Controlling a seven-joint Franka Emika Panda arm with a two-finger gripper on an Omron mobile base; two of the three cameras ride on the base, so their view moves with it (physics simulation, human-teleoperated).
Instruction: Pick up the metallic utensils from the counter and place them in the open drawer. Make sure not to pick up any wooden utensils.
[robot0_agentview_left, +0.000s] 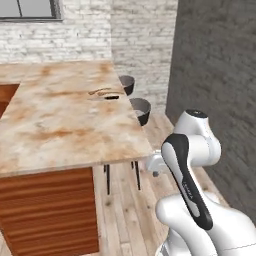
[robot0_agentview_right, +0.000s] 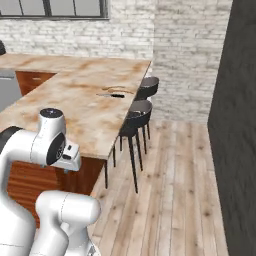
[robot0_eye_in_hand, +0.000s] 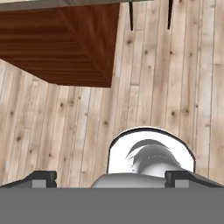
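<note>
Knife (robot0_agentview_left: 111, 97) black-handled, thin grey utensil (robot0_agentview_left: 100, 92), on marbled counter (robot0_agentview_left: 60, 120)

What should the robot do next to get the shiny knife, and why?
Probably drive closer along the counter toward its far edge. The knife and the other thin utensils lie there near the stools, well ahead of the arm. The gripper points down at the wooden floor beside the cabinet, jaws wide apart and holding nothing, so reaching looks too far.

Counter (robot0_agentview_left: 60, 125) beige marbled with rust-orange, cabinet (robot0_agentview_left: 50, 215) reddish-brown wood grain, stools (robot0_agentview_right: 137, 112) black, floor (robot0_agentview_right: 170, 190) pale planked wood, back wall (robot0_agentview_right: 130, 30) whitish brick.
</note>
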